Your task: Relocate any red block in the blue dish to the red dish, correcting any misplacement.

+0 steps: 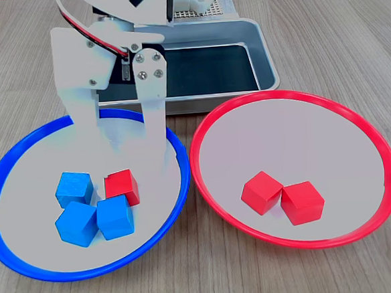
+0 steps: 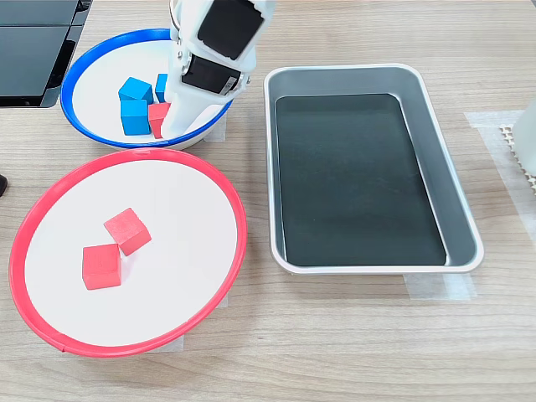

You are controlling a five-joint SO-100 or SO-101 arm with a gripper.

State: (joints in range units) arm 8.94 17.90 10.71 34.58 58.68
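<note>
One red block [image 1: 122, 187] lies in the blue dish [image 1: 24, 192] beside three blue cubes [image 1: 77, 223]. In the second exterior view the red block [image 2: 159, 117] is partly hidden by the white arm inside the blue dish [image 2: 100, 84]. My gripper [image 1: 120, 140] hangs open over the dish's far side, just behind the red block, with nothing between its fingers [image 1: 154, 146]. Seen from the second exterior view, the gripper [image 2: 180, 121] reaches down right beside the block. The red dish [image 1: 288, 133] [image 2: 167, 209] holds two red cubes [image 1: 262, 191] [image 1: 303, 202].
A rectangular metal tray [image 1: 263, 54] [image 2: 360, 167] with a dark liner stands behind both dishes in the first exterior view. A dark flat device [image 2: 33, 50] lies at the second exterior view's top left. The two dishes nearly touch on the wooden table.
</note>
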